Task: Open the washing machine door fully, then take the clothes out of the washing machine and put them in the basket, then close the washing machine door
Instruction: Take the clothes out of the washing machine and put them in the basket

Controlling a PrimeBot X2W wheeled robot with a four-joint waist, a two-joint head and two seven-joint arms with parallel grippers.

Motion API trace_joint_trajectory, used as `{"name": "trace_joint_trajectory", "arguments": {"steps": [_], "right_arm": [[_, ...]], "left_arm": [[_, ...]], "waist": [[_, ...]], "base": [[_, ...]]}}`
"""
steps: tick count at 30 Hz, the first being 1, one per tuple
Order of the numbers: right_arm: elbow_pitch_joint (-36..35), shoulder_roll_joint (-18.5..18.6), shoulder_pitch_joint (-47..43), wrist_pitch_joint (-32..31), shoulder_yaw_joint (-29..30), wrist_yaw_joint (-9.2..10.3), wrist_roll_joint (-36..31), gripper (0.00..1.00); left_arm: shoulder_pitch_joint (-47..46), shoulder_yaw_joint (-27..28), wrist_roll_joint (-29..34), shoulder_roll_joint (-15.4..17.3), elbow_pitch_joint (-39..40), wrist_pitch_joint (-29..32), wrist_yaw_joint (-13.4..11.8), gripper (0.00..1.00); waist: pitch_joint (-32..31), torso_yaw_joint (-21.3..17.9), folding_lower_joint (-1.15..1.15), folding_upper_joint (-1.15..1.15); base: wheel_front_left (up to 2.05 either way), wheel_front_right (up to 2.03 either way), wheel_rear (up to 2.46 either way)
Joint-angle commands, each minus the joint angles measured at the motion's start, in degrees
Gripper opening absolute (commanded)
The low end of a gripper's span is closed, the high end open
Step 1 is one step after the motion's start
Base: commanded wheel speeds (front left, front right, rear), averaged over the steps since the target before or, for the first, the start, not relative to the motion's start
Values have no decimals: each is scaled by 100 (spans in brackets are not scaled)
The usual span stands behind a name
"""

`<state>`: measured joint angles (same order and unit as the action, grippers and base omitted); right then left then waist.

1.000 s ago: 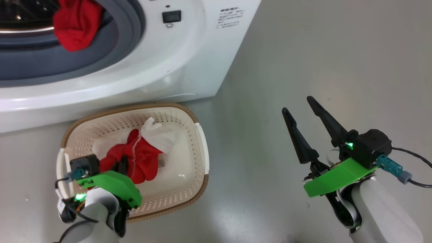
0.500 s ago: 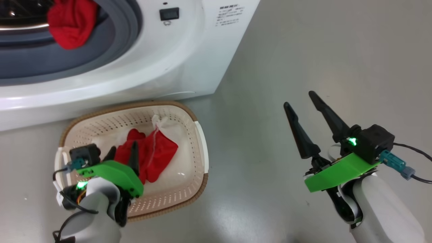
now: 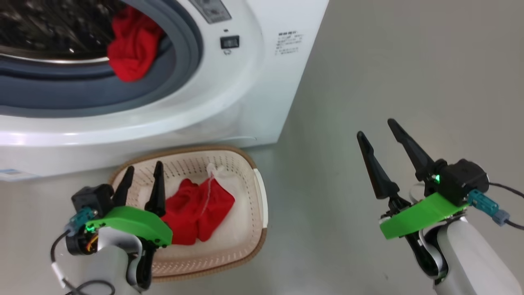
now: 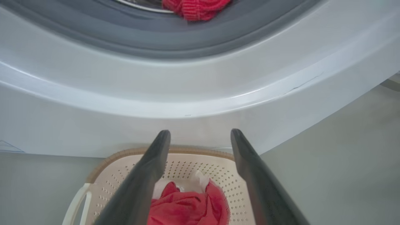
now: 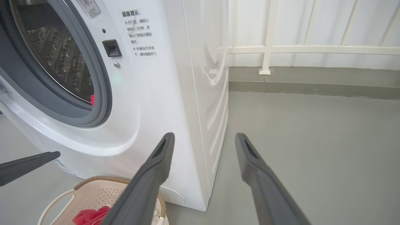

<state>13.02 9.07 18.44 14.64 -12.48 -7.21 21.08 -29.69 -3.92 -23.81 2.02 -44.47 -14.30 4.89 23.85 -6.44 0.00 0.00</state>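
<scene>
The white washing machine [image 3: 229, 94] has its drum mouth uncovered, and the washing machine door is out of view. One red piece of the clothes [image 3: 133, 47] hangs over the grey ring [image 4: 195, 7]. The basket [image 3: 258, 192] stands on the floor against the machine's front, with red clothes [image 3: 200, 209] and a white drawstring lying inside [image 4: 187, 206]. Over the basket's near left part my left gripper [image 3: 143, 167] is open and empty [image 4: 200, 132], just left of the heap. Well to the right, my right gripper [image 3: 376, 128] hangs open and empty above bare floor [image 5: 204, 136].
Grey floor [image 3: 389, 61] spreads wide to the right of the machine. A white railing [image 5: 297, 49] and a low wall base close it off behind. On the machine's front, a dark latch socket [image 3: 229, 41] sits right of the ring. A cable [image 3: 505, 223] trails from my right wrist.
My left gripper opened and let the red garment drop into the basket, then drew up and back from it. The head camera shifted, so the machine sits further right in view.
</scene>
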Motion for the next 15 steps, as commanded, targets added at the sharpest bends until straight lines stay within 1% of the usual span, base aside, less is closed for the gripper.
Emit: {"name": "trace_joint_trajectory", "arguments": {"steps": [1,5,11,15], "right_arm": [[-107,50,-165,36,-66,-28,-31,100],[-90,58,-268,36,-5,-28,-81,100],[-79,-21,-484,36,344,-28,-276,100],[-157,-110,-652,36,588,-28,-451,100]], "left_arm": [[246,240,142,121,370,-69,-62,100],[543,388,311,103,884,-69,-54,100],[984,581,476,91,1526,-69,-55,100],[1285,642,392,89,1810,-70,38,100]], "waist": [[-333,174,0,0],[-598,236,0,0],[-1059,278,0,0],[-1364,281,0,0]], "base": [[0,0,0],[0,0,0],[0,0,0],[0,0,0]]}}
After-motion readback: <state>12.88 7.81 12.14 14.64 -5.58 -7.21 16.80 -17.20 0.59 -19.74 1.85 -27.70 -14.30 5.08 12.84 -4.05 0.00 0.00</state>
